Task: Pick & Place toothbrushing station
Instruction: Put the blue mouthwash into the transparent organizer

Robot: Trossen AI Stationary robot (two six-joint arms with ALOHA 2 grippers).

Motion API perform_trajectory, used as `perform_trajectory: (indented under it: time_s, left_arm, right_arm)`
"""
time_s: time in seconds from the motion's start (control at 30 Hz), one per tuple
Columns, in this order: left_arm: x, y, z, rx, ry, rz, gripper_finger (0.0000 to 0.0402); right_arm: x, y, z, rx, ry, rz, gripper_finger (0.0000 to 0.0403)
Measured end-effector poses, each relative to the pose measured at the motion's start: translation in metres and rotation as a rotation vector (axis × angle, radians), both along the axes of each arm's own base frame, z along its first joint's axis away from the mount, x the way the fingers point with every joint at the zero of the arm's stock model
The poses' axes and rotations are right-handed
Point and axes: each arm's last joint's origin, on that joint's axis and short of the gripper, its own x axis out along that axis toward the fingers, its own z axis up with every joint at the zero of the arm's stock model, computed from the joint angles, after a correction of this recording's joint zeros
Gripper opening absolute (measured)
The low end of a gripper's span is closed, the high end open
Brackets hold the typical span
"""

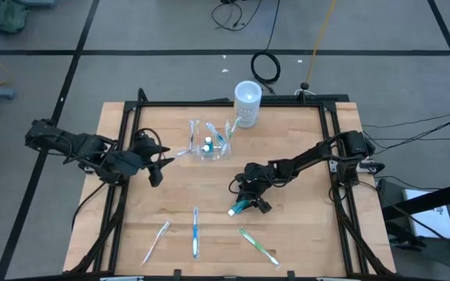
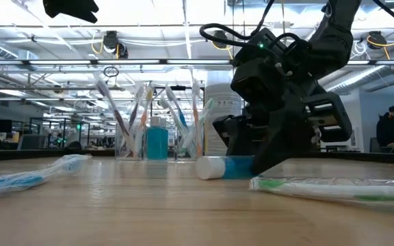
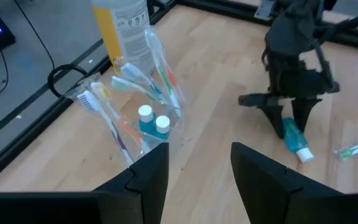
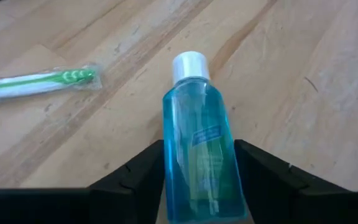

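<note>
While the right gripper (image 1: 243, 200) stands low over the middle of the tabletop (image 1: 303, 234), its jaws straddle a small blue mouthwash bottle (image 4: 197, 146) that lies on its side, white cap pointing away from the wrist; the fingers sit just beside the bottle's flanks, and whether they press it I cannot tell. A pale label on the bottle carries print too small to read. The left gripper (image 1: 156, 162) hovers near the tabletop's left edge, jaws parted and holding nothing.

Toward the far edge stands the toothbrushing station (image 1: 209, 140), a clear plastic holder with several toothbrushes leaning in it and two more white-capped blue bottles (image 3: 152, 121) inside. Just behind it is one large white canister (image 1: 247, 101), its printing illegible.

Three wrapped toothbrushes lie along the near edge: a white one (image 1: 157, 240), a blue one (image 1: 195, 232) and a green one (image 1: 258, 246).
</note>
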Motion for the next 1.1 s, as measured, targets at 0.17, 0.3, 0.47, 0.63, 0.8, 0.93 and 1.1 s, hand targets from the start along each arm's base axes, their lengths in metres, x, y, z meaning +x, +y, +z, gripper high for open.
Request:
perform_trajectory:
  time_s: [0.17, 0.3, 0.47, 0.63, 0.8, 0.93, 1.1]
  left_arm:
    - [0.000, 0.000, -0.001, 0.003, 0.007, 0.001, 0.0179]
    - [0.000, 0.000, -0.001, -0.004, 0.004, 0.006, 0.0179]
    - [0.000, 0.000, -0.001, -0.004, 0.004, 0.007, 0.0180]
    - [0.001, 0.000, -0.001, -0.004, 0.006, 0.008, 0.0179]
    - [0.009, -0.003, -0.006, -0.011, 0.027, 0.029, 0.0180]
    - [0.021, -0.008, -0.015, -0.011, 0.066, 0.047, 0.0180]
    - [0.042, -0.014, -0.024, 0.012, 0.047, 0.096, 0.0179]
  right_arm:
    - [0.001, -0.002, 0.000, -0.034, -0.005, -0.035, 0.0149]
    - [0.002, -0.004, 0.000, -0.069, -0.010, -0.074, 0.0159]
    - [0.003, -0.006, 0.000, -0.109, -0.022, -0.110, 0.0170]
    - [0.005, -0.009, 0.002, -0.109, -0.064, -0.123, 0.0158]
    - [0.009, -0.016, 0.013, -0.150, -0.160, -0.137, 0.0160]
    - [0.013, -0.021, 0.038, -0.324, -0.354, -0.150, 0.0163]
    - [0.014, -0.027, 0.081, -0.660, -0.593, -0.296, 0.0163]
